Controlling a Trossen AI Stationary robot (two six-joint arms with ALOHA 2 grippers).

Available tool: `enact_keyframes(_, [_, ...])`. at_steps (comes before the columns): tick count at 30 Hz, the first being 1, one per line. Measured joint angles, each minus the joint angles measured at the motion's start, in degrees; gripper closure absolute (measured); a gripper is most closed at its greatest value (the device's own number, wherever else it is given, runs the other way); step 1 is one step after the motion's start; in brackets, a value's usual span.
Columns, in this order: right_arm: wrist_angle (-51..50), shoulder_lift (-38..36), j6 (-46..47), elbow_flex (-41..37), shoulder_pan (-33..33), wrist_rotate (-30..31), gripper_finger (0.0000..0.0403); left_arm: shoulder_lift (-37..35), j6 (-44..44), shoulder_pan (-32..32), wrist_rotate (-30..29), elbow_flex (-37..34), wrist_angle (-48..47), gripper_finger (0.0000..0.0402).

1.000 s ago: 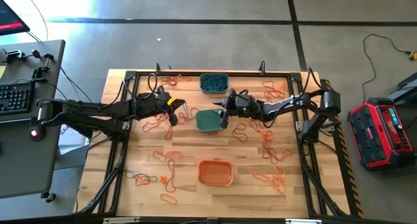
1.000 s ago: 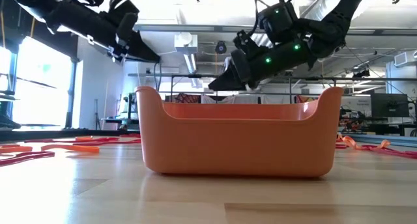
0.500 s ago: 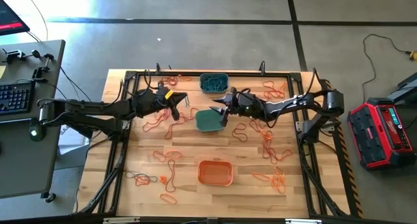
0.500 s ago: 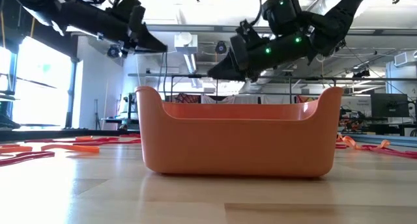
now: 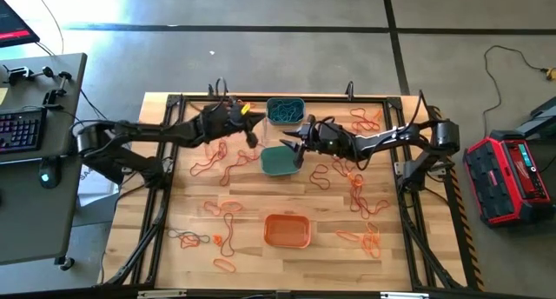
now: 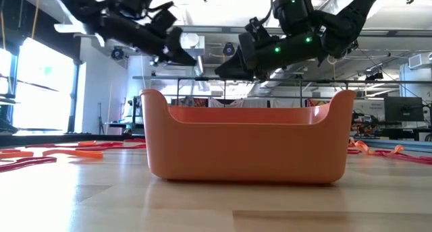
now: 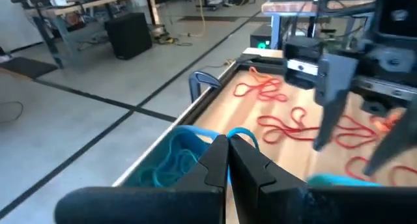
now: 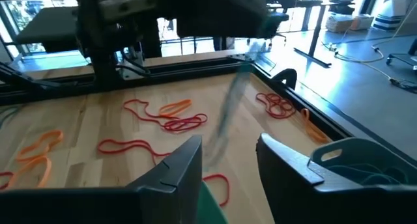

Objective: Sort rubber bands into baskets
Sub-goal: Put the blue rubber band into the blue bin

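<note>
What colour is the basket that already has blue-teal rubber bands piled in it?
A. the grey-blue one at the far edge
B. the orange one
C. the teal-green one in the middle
A: the grey-blue basket at the table's far edge holds a tangle of blue-teal rubber bands, while the orange basket and the teal-green basket show none of those.

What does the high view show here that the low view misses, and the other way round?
Only the high view shows the grey-blue basket with blue bands in it, the green basket, and the full spread of red and orange rubber bands over the table. Only the low view shows the orange basket's side wall close up and the room behind. Both show the orange basket and the two arms held above the table, the left gripper beside the grey-blue basket, the right gripper over the green one.
</note>
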Motion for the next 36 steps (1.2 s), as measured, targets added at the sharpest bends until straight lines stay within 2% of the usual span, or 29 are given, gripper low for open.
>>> enact_keyframes(9, [-0.14,0.0,-0.82,0.0,-0.78,0.37,0.0307,11.88,4.25,7.16,3.76,12.43,-0.61,0.0401])
enact_keyframes(14, [-1.04,0.0,-1.03,0.0,-0.87,0.37,0.0332,19.52,4.49,10.18,10.6,19.49,-1.95,0.0401])
enact_keyframes(20, [-2.43,0.0,-1.03,0.0,-0.87,2.18,0.036,28.11,4.94,12.3,13.03,26.48,-3.66,0.0401])
enact_keyframes(25, [-4.57,0.0,-0.5,0.0,-0.87,2.85,0.0375,31.93,5.01,13.22,12.4,28.22,-4.37,0.0399])
enact_keyframes(28, [-5.61,0.0,-0.41,0.0,-0.87,3.06,0.038,32.46,4.96,13.43,12.15,28.22,-4.15,0.0381])
enact_keyframes(33, [-7.36,0.0,1.65,0.04,-1.13,5.99,0.038,32.57,3.84,13.36,12.19,27.52,-4.67,0.033])
enact_keyframes(36, [-15.21,0.0,3.69,2.26,-1.67,7.6,0.038,32.57,3.47,13.41,12.41,26.09,-1.78,0.03])
